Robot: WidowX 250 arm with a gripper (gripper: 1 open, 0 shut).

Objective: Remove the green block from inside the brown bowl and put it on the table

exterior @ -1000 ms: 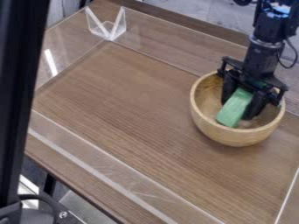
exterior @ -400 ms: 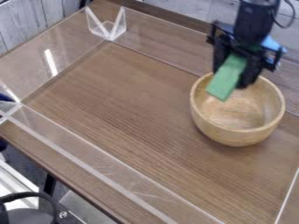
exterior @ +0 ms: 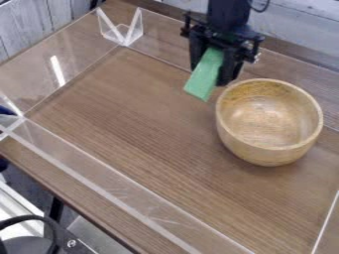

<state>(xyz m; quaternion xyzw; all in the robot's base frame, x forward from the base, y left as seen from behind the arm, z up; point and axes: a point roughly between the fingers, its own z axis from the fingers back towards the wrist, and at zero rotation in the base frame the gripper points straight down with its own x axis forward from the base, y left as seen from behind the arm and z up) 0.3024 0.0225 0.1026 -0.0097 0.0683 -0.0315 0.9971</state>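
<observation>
The green block [exterior: 205, 74] hangs tilted in the air, clamped between the black fingers of my gripper [exterior: 215, 67], which is shut on its upper part. It hovers over the table [exterior: 133, 139], just left of the brown bowl [exterior: 271, 121] and above the height of the bowl's rim. The round wooden bowl sits at the right side of the table with nothing inside it. My gripper points straight down from the arm at the top of the view.
Low clear acrylic walls [exterior: 79, 184] run round the tabletop. A small clear angled piece [exterior: 122, 28] stands at the back left corner. A curved black cable shows at the lower left edge of the view.
My gripper has lifted the green block out of the bowl and carried it leftward past the rim. The bowl stayed in place and now holds nothing.
</observation>
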